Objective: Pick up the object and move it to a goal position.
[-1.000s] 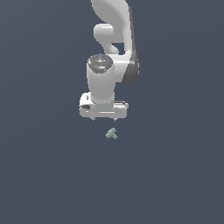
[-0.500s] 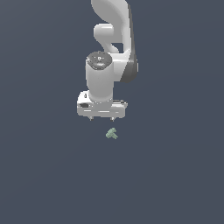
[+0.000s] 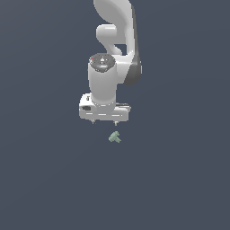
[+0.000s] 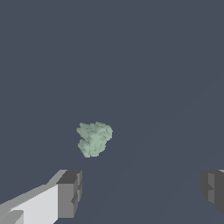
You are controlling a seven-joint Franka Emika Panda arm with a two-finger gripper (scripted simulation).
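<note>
While the white two-fingered robot gripper point(image 3: 104, 121) hangs with its dark pads spread wide and empty, the tiny pale grey-green lumpy object point(image 3: 114, 137) lies on the dark floor below and just ahead of the fingertips, not yet between them.

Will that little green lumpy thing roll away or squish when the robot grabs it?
The object looks bumpy all over, not round, so it will probably wobble or tip instead of rolling far. It is far smaller than the open gripper, so it is likely light and could skid if only one finger bumps it. Whether it squishes, the pictures cannot tell.
</note>
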